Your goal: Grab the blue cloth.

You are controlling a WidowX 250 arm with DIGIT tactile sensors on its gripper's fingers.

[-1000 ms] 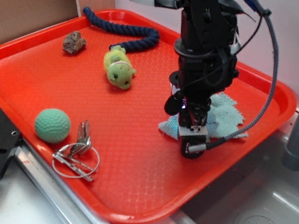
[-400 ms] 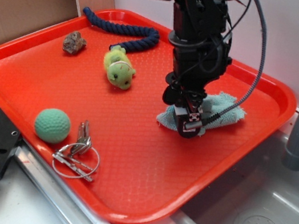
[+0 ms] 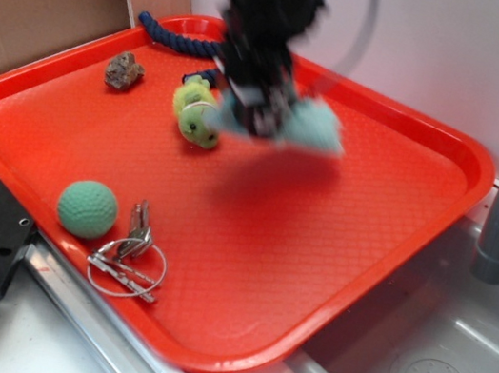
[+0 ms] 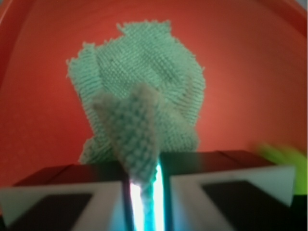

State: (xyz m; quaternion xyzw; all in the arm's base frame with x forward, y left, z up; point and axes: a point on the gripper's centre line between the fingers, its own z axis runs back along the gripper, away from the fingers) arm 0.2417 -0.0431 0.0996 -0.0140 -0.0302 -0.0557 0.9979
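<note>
— Has it got the blue cloth (image 3: 310, 126) yet?

— Looks that way to me. In the wrist view the jaws are pressed together on a fold of the rag (image 4: 137, 130), with only a thin bright slit between them, and the rest of it hangs below against the red of the tray (image 4: 250, 77).

— And where is it over the tray?

— Toward the far edge, near the middle of it, just beside the little green stuffed toy (image 3: 198, 113). The gripper (image 3: 264, 117) and the arm are a blur from outside, so I can't tell exactly how high the cloth is, but it seems to be off the tray surface.

— So the job's done?

— The grab itself, I'd say yes. What's left is only keeping the hold; it's pinching one ridge of terry, and I can't judge how deep that goes.

— Anything else touched?

— The green ball (image 3: 88, 208), the keys (image 3: 129, 252), the rock (image 3: 125, 71) and the navy rope (image 3: 175, 35) lie apart from the cloth.
</note>
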